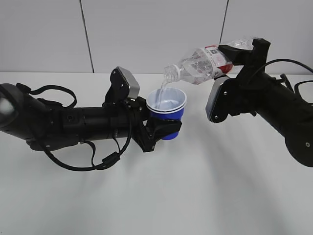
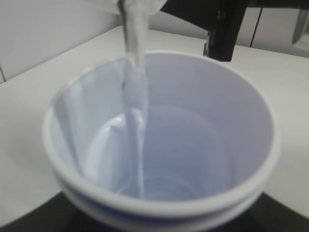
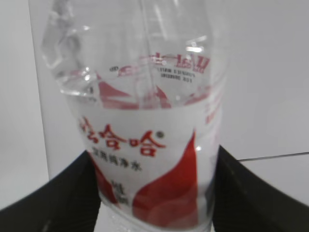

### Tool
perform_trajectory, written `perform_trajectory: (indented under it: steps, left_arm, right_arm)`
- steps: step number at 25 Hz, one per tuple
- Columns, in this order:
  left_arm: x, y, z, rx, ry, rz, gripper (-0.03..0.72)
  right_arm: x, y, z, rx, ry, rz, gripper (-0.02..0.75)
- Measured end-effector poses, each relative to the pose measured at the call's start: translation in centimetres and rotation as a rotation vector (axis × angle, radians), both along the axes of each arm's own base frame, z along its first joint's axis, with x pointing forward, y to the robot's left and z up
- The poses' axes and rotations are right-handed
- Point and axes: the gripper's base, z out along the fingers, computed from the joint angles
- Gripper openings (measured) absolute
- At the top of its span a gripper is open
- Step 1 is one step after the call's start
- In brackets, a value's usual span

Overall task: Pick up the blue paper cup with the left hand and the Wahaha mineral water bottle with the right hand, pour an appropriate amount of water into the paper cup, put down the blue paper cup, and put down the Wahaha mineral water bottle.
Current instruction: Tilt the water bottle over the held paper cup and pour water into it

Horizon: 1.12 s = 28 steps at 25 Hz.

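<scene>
While my right end effector [image 1: 234,53] grips the tilted Wahaha mineral water bottle [image 1: 203,64], water [image 1: 161,91] streams into the blue paper cup [image 1: 167,108] held by my left end effector [image 1: 164,128].

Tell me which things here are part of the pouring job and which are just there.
Part of the job:
- blue paper cup, held by the left hand
- Wahaha mineral water bottle, tilted in the right hand
- water streaming into the cup

Just there:
- white table
- grey wall panels

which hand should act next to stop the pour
Right. The right hand holds the tilted bottle, whose water streams into the cup; tipping it upright likely ends the flow. The left hand only steadies the cup.
</scene>
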Motion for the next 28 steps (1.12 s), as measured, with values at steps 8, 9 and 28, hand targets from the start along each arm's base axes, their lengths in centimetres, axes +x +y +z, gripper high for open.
perform_trajectory:
  steps: [8,9,28]
  left_arm:
    - [0.0,0.0,0.0,0.0,0.0,0.0,0.428]
    - [0.0,0.0,0.0,0.0,0.0,0.0,0.428]
    - [0.0,0.0,0.0,0.0,0.0,0.0,0.428]
  right_arm:
    - [0.0,0.0,0.0,-0.005,-0.002,0.0,0.452]
    - [0.0,0.0,0.0,-0.005,-0.002,0.0,0.452]
    - [0.0,0.0,0.0,-0.009,-0.003,0.0,0.452]
